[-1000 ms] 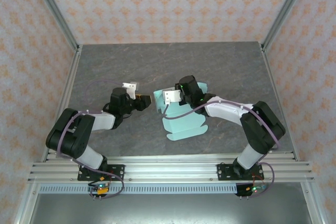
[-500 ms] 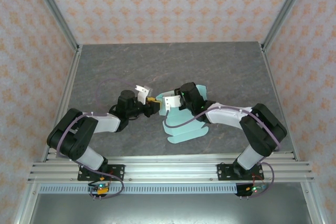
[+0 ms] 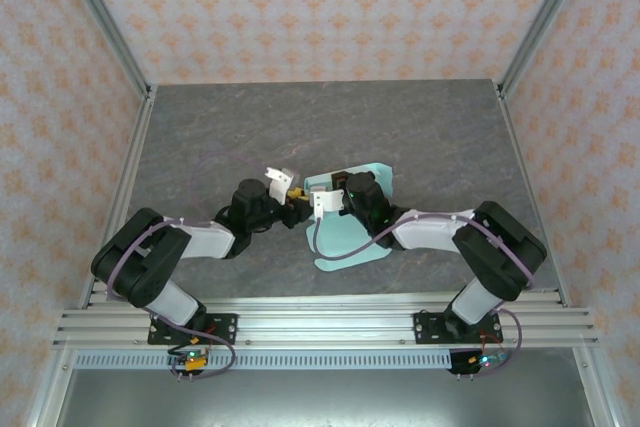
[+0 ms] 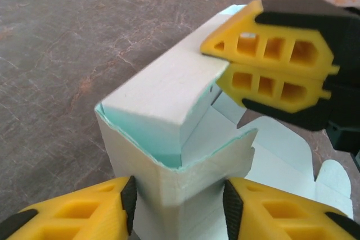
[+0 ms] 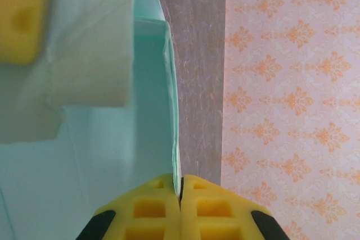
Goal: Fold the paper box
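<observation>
Mid-worktop [image 3: 200, 127], just ahead of both arms: the box [image 4: 157, 96], part-folded, base lying flat, one corner standing up. Around that raised corner, the left end effector [image 4: 179, 206]: jaws about half apart, a pad at either side wall, touching or just beside it; held or not, cannot tell. On the flap topping the corner, the right end effector [image 5: 181, 186]: clamped tight on the thin card edge, facing the left one.

Grey marbled tabletop [image 3: 420, 117]; orange-patterned wallpaper walls [image 3: 320, 7]; aluminium rail [image 3: 320, 322] near edge.
</observation>
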Robot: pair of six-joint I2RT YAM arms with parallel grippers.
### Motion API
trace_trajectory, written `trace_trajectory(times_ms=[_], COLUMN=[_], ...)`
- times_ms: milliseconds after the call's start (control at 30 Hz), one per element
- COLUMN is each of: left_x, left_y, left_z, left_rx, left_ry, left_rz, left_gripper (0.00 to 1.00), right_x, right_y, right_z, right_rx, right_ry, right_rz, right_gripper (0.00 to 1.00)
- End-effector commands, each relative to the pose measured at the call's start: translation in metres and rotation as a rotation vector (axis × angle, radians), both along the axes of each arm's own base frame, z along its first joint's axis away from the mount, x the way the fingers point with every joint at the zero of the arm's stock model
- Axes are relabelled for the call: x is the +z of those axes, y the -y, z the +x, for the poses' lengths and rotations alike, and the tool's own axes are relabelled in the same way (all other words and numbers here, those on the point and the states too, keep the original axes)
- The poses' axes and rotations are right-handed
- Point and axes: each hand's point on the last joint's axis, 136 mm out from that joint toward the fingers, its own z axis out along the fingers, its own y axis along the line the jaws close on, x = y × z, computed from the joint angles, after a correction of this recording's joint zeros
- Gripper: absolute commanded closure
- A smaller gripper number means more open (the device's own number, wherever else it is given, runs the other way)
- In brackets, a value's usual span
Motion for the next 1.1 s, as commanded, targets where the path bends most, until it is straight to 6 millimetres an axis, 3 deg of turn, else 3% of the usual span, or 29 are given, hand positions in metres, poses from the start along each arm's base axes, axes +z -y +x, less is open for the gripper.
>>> trace_trajectory(times_ms=[0,400,833,1067], left_x=[0.009,0.005,-0.006,-0.004], left_y=[-0.002,-0.013,-0.01,0.008], left_z=[-0.007,-0.005,-0.011,-0.012], left_rx=[-0.007,0.045,0.06,0.056], left_ry=[0.076,0.102,0.141,0.2], left_rz=[0.007,0.049,0.092,0.162], left_gripper=[0.5,0.5,0.52,0.53], right_x=[0.03,0.025,0.024,0.021], right_y=[-0.006,-0.011,-0.021,-0.02], right_z=[-0.004,-0.017,-0.018,-0.03], right_rx=[-0.006,0.024,0.003,0.015], right_ry=[0.036,0.164,0.263,0.238], right_rz=[0.129,0.101,0.114,0.131], right_gripper=[1.0,1.0,0.98,0.95])
